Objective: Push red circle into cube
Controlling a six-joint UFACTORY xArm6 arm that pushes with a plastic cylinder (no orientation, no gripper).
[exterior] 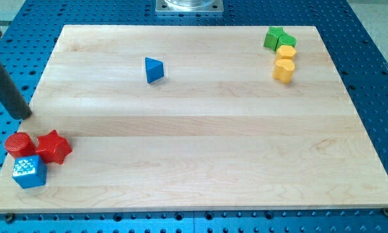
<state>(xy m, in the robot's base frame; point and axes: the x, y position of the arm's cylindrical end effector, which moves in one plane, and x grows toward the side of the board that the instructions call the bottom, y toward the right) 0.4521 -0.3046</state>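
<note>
Camera view shows your gripperless tip near the bottom-left corner; pushing off-centre could send the red circle past the blue cube.

Wide bare wooden tabletop — the blue triangular block and the green and yellow blocks interrupt it; the red star block crowds the view's bottom-left corner.

We find the red circle at the worktop's lower left, red star touching its right, blue cube just below, my tip just above.
</note>
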